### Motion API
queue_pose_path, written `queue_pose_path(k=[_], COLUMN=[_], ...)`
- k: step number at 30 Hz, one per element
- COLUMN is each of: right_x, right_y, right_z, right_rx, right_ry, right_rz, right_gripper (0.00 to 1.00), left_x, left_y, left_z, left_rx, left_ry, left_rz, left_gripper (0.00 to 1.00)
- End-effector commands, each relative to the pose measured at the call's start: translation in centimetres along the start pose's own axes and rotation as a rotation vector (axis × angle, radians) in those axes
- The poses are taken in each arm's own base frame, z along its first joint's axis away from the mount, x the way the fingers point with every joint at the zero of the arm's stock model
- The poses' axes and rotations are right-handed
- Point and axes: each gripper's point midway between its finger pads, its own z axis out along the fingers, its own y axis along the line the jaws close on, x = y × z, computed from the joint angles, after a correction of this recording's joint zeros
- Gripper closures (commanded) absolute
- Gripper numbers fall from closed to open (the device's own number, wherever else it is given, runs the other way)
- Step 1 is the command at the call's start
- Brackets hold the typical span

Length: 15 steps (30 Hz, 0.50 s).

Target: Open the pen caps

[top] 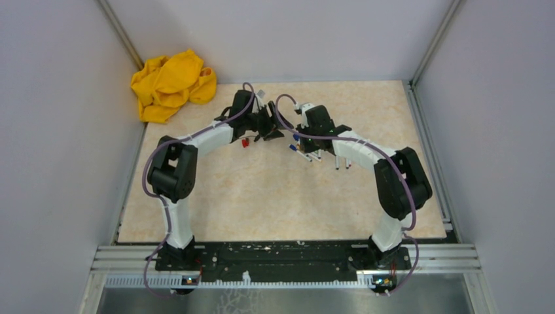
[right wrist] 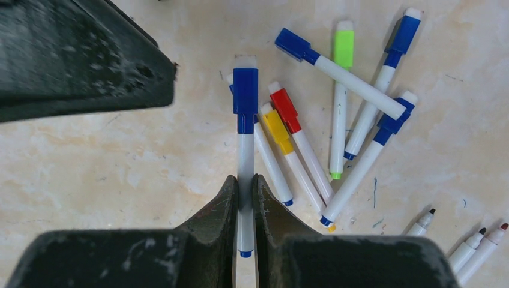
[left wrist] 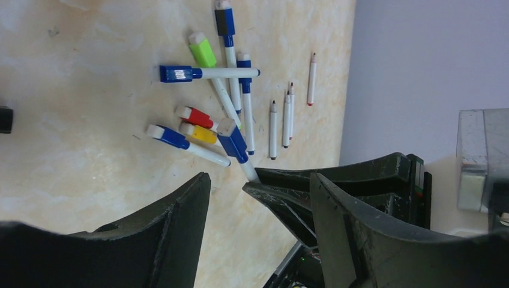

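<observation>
Top view, centre: my left gripper [top: 267, 128] faces my right gripper [top: 300, 140]. Left wrist view: left jaws apart, just short of the short blue plastic pen cap [left wrist: 233, 141] mid-frame. Right wrist view: right jaws clamp its thin white barrel [right wrist: 245, 162]. It is light, stiff and slick, I judge, so pinch the cap's sides.

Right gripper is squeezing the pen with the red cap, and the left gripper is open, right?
No, the cap on the pen squeezed by the right gripper is blue, not red, as the right wrist view shows. The left gripper is open.
</observation>
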Motion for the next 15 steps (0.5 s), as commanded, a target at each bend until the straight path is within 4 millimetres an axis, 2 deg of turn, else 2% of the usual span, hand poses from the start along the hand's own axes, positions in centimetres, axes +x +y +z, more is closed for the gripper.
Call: queue_pose_path(k=[1, 15], right_x=[-3.8, -5.5], right_y=[2.1, 3.7], right_z=[-2.0, -3.1], right_rx=[-0.075, -0.143], right_ry=[-0.137, -0.202], right_rz=[0.018, 0.04], right_gripper=[1.0, 1.0], left_x=[0.8, 1.1], left_y=[-0.9, -0.9], left_z=[0.9, 1.6], left_rx=[0.059, 0.066], left_ry=[0.028, 0.039], left_rz=[-0.04, -0.062], left_gripper=[0.32, 0.33])
